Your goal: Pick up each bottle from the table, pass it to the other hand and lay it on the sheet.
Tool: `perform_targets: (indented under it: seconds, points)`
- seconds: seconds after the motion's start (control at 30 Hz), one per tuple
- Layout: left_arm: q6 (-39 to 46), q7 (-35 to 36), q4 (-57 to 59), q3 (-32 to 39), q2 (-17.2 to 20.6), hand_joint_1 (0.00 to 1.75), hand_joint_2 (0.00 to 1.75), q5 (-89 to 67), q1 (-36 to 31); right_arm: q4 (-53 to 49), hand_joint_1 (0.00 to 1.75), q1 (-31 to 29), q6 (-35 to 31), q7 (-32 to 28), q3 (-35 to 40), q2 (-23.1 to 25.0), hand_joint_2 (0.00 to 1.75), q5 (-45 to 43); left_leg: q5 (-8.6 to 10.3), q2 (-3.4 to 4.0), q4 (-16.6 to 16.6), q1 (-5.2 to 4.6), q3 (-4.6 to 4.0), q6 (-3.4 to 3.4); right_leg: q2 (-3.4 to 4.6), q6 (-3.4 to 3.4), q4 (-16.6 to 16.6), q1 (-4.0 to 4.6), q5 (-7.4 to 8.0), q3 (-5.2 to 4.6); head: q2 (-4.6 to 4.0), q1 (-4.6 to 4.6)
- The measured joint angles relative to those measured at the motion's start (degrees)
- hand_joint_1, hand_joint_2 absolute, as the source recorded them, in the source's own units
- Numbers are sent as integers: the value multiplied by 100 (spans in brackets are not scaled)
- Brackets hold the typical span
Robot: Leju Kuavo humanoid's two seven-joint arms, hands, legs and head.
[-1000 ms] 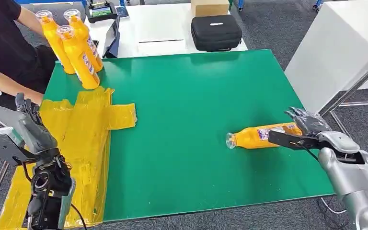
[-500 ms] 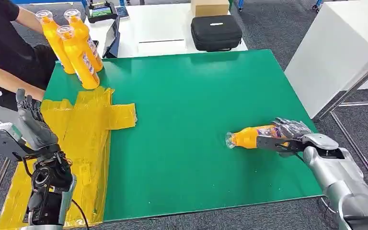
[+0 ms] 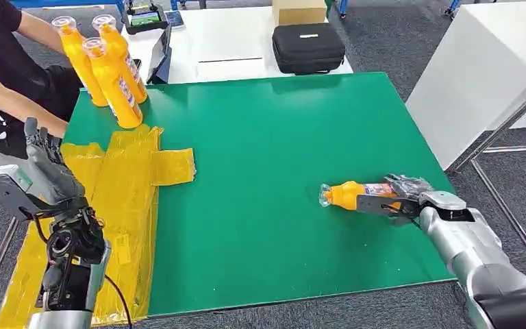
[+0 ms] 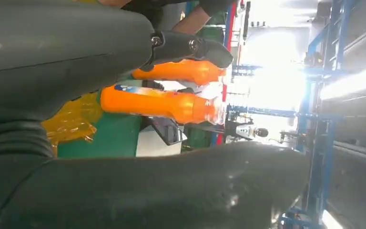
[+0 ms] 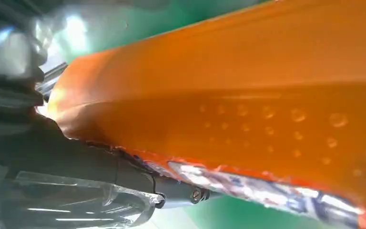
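An orange bottle [image 3: 356, 195] is on its side at the green desk [image 3: 267, 151], near the right edge toward the near side, its clear cap pointing left. The right hand [image 3: 401, 199] is on the bottle's bottom half, its fingers [image 3: 373, 204] closed around the body; in the right wrist view the orange body [image 5: 248, 105] sits pressed against the hand. Whether the bottle is lifted off the desk cannot be told.

Three more orange bottles [image 3: 106, 68] stand upright close together at the far left corner of the desk, full of orange liquid, caps on. The yellow sheet [image 3: 120, 185] is spread along the left side of the desk, crumpled, with nothing lying on it. The left hand [image 3: 44, 168] is raised over the sheet's left edge, fingers apart and holding nothing; its wrist view looks past the thumb at the standing bottles [image 4: 167, 102].

A person in a black shirt [image 3: 0, 62] sits at the far left. A black case [image 3: 308, 46] and a cardboard box [image 3: 299, 10] rest on a white table beyond the desk.

Compared with a second ago, the right hand has moved left along the bottle and closed on it, and the bottle has shifted slightly left. The left hand has risen a little.
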Motion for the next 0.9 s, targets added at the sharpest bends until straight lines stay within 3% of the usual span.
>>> perform_targets:
  seconds: [0.23, 0.47, 0.67, 0.77, 0.9]
  points:
    - [26, 2, 44, -57, 0, 0, 0, 37, -85, 173, 175, 72, -133, 157, 26, 181, 175, -39, -14, 4, -1, 1, 52, -12, 14, -3, -4, 1, -4, 43, 0, 2]
    - [-17, 22, 109, -133, 0, 0, 0, 46, -124, 205, 175, 123, -256, 133, -59, 175, 175, -336, -18, 1, -1, 1, 75, -15, 14, -9, -7, 1, -13, 11, 0, 4]
    - [-24, 72, 203, -223, 2, 0, 0, 48, -168, 203, 175, 191, -347, 24, -221, 127, 175, -498, -13, 3, -1, 2, 77, -11, 14, -3, -8, 1, -3, 71, 0, 2]
    - [-42, 179, 243, -232, 4, 0, 0, 48, -173, 146, 175, 276, -468, -226, -361, 100, 175, -750, -13, -2, -1, 2, 75, -10, 13, -3, -9, 3, -4, 77, 0, 0]
    - [-309, 485, 293, -288, 57, 0, 0, 177, -90, -208, 175, 415, -349, -1013, -748, 92, 175, -1645, -18, 16, -2, 0, 64, -14, 32, -4, -8, 4, 7, 77, 0, 0]
